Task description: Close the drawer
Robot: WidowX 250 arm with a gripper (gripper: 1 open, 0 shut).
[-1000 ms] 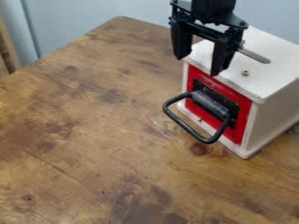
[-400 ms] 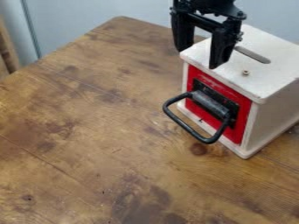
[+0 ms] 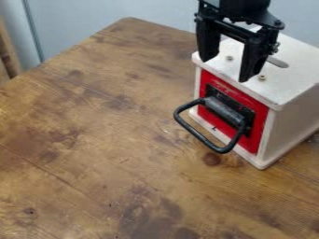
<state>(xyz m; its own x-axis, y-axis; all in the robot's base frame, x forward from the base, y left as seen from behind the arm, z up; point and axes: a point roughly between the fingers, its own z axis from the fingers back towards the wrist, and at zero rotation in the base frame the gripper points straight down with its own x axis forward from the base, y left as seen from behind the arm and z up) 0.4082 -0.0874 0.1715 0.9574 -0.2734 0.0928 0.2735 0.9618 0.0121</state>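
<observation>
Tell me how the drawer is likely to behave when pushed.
The drawer will probably slide straight back, boxed in by the cabinet. Its thick loop handle looks stiff, so it should pass a push along without bending.

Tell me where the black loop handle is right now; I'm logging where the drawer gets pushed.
In the camera view, the handle is right of centre, sticking out from the red drawer front over the wooden table.

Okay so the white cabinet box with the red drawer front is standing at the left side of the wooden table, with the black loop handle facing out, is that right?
Not quite: in the camera view, the white cabinet box stands at the right side.
</observation>
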